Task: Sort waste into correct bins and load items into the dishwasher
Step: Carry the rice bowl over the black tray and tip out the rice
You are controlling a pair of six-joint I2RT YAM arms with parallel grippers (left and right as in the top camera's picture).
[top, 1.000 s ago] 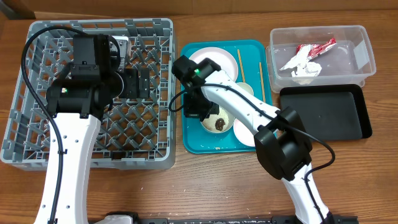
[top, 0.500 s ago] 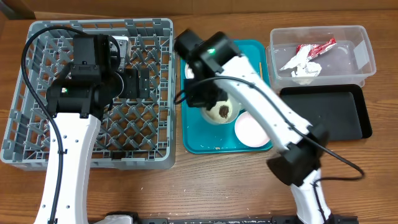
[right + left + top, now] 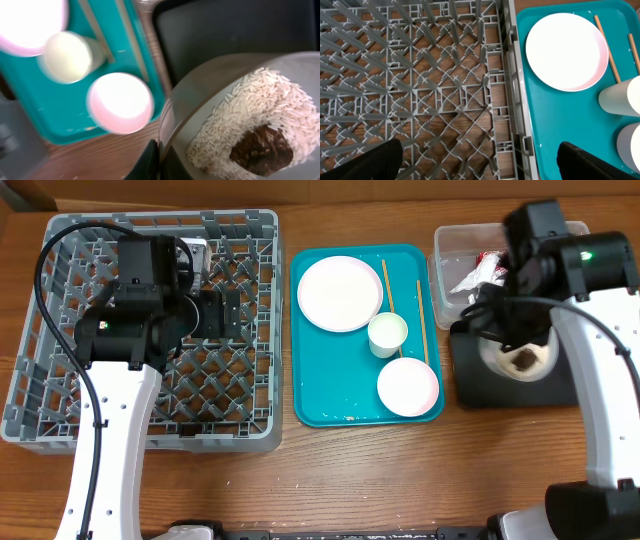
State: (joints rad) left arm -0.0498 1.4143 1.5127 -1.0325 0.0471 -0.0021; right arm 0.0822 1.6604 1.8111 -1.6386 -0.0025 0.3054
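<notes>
- Overhead: left gripper [image 3: 228, 315] hangs over the grey dish rack [image 3: 60, 395], jaws spread wide, holding nothing.
- Overhead: teal tray [image 3: 320, 395] carries one plate [image 3: 340, 293], one cup [image 3: 387, 335], one empty bowl [image 3: 408, 386] and two chopsticks [image 3: 385, 285]. The chopsticks lie apart, right of the plate.
- Overhead: right gripper [image 3: 500, 338] is pressed together on the rim of one rice bowl [image 3: 520, 360], over the black tray [image 3: 565, 385].
- Overhead: clear tub [image 3: 590, 275] holds one red-and-white wrapper [image 3: 495, 258] and one white napkin [image 3: 470, 280].
- Left wrist: two black fingers [image 3: 370, 162] sit far apart at the bottom corners, with rack lattice between them. The plate [image 3: 567, 50], cup [image 3: 620, 95], part of the empty bowl [image 3: 631, 145] and both chopsticks [image 3: 606, 47] show on the teal tray.
- Right wrist: the rice bowl fills the lower right, with a pile of rice [image 3: 235, 120] and one brown lump [image 3: 262, 150] inside, and two dark fingers [image 3: 147, 162] at its rim. The black tray is behind it. The cup, empty bowl and plate edge are blurred at left.
</notes>
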